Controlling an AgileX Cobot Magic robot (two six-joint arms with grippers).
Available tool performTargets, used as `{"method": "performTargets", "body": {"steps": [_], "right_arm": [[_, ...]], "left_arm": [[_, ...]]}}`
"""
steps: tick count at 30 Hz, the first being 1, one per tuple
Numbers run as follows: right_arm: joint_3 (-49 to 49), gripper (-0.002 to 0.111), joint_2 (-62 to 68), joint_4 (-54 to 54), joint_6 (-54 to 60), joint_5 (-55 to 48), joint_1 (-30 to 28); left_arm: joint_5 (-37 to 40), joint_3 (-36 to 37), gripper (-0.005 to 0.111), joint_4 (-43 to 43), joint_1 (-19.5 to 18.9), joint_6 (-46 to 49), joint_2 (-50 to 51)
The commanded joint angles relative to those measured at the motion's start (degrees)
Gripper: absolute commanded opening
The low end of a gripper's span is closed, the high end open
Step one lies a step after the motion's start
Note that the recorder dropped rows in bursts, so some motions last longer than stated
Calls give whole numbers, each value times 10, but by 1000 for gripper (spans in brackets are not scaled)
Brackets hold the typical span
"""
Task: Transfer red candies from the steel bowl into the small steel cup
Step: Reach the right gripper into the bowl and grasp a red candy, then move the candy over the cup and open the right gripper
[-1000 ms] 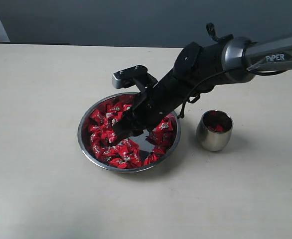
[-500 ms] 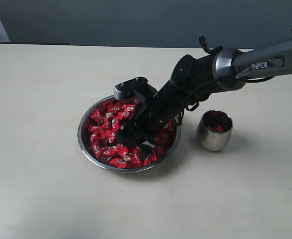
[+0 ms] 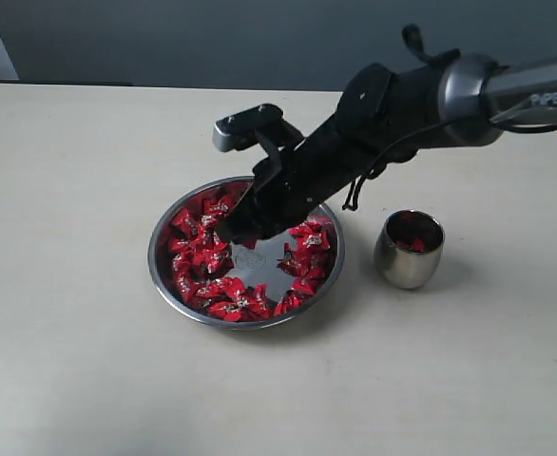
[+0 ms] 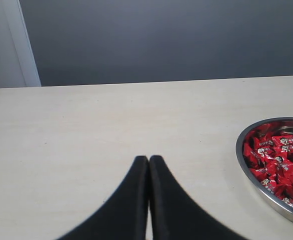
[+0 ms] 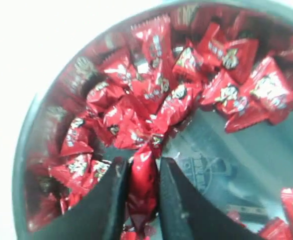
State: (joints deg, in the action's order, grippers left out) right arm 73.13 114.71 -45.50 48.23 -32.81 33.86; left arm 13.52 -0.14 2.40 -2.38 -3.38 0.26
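Pick-up step of the transfer, with the carry to the cup judged next. The right gripper is clenched on a red candy, which is pinched upright between the two black fingers, its twisted end projecting past the tips. In the exterior view this gripper is seen low over the steel bowl, just toward 11 o'clock of the bowl's centre, with the arm entering from about 2 o'clock. The remaining red candies are heaped around the wall of the bowl, thickest from 8 to 12 o'clock, and a bare, stamped patch of flat bottom is left at the middle. The small steel cup stands apart from the bowl at its 3 o'clock, upright on the pale matte worktop, with a few red wrappers already visible inside. The next move is judged to call for a clean lift clear of the rim, a swing toward 3 o'clock, and a release centred over the narrow mouth, since the crinkled foil wrappers are slippery and the rounded, polished cup could be tipped by a glancing touch. The left gripper is closed on nothing, held above bare worktop beside the bowl.
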Motion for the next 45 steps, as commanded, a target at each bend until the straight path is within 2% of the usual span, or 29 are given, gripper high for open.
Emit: {"method": "performTargets", "body": {"steps": [1, 5, 8, 12, 18, 31, 33, 37, 39, 45], "right_arm": [[4, -1, -66, 47, -32, -3, -16], [3, -1, -112, 134, -150, -40, -54], [1, -1, -143, 239, -242, -75, -90], [-19, -1, -175, 313, -291, -121, -128], [-67, -1, -199, 316, -292, -128, -168], [-89, 0, -190, 325, -291, -148, -168], [-89, 7, -183, 335, -291, -154, -168], [-89, 33, -171, 336, -291, -150, -168], [-89, 41, -168, 336, -291, -146, -168], [-88, 43, -168, 330, -291, -126, -168]], "left_arm": [[-2, 1, 0, 1, 3, -1, -3], [-2, 1, 0, 1, 3, -1, -3], [-2, 1, 0, 1, 3, -1, -3], [-2, 1, 0, 1, 3, -1, -3], [-2, 1, 0, 1, 3, -1, -3], [-2, 1, 0, 1, 3, -1, -3], [-2, 1, 0, 1, 3, -1, -3], [-2, 1, 0, 1, 3, -1, -3], [-2, 1, 0, 1, 3, -1, -3], [-2, 1, 0, 1, 3, -1, -3]]}}
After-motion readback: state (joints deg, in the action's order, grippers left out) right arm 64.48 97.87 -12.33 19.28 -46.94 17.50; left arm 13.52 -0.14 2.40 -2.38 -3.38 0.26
